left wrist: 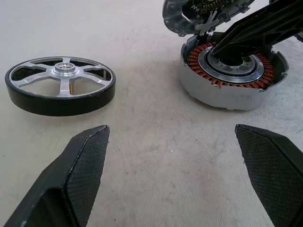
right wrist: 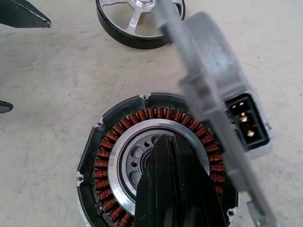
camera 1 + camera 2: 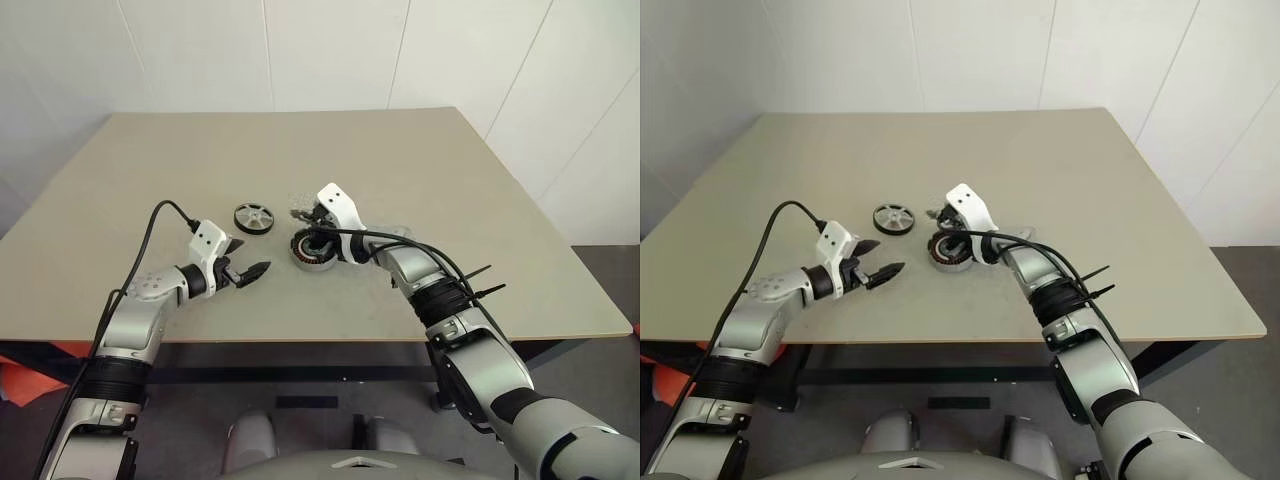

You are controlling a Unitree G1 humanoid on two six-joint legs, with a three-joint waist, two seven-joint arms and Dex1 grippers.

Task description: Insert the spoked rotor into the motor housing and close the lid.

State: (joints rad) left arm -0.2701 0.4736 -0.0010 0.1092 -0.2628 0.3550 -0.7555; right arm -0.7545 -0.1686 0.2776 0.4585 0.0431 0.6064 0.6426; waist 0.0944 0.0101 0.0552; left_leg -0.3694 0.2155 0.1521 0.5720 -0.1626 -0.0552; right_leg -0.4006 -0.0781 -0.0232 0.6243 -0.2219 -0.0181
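Fingers of the right end effector (image 2: 173, 189) are pressed together over the motor housing (image 3: 313, 252). Left end effector (image 3: 247, 266) gapes wide, empty, near the spoked rotor (image 3: 253, 217) on the table (image 3: 480, 200).

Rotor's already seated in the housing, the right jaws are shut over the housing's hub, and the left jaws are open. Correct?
Not quite: the spoked rotor lies on the table beside the motor housing, apart from it, as the left wrist view shows. The rest stands: right gripper shut over the hub, left gripper open.
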